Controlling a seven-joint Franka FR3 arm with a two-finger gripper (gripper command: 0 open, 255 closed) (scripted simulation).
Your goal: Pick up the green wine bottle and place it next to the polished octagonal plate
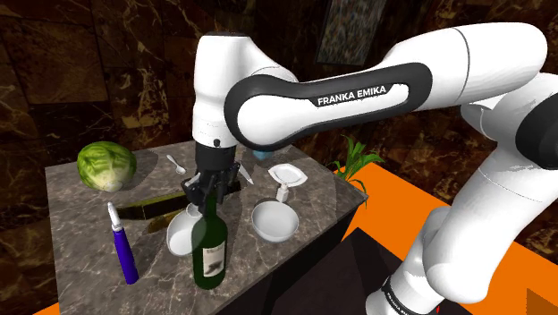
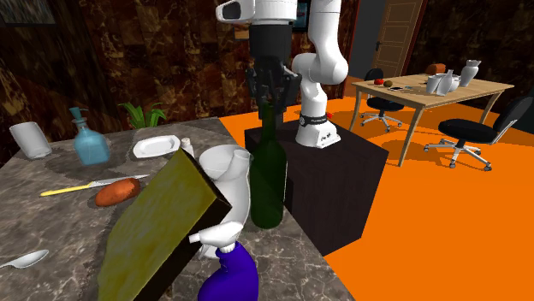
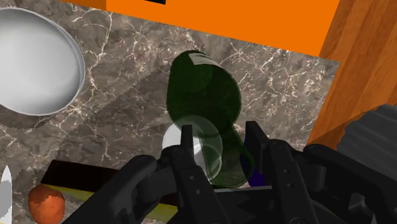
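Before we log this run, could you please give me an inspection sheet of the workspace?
Surface: dark veined marble tabletop, crowded.
Job's things: dark green wine bottle standing upright near the table's edge, not lifted; white octagonal plate set apart from it.
Clutter: round green cabbage, purple spray bottle, white bowl, white jug, olive slab, blue bottle, orange vegetable.
Gripper: black two-finger gripper at the bottle's neck.
Cables: nothing seen.
Surroundings: orange floor, dark stone walls, wooden table with office chairs.
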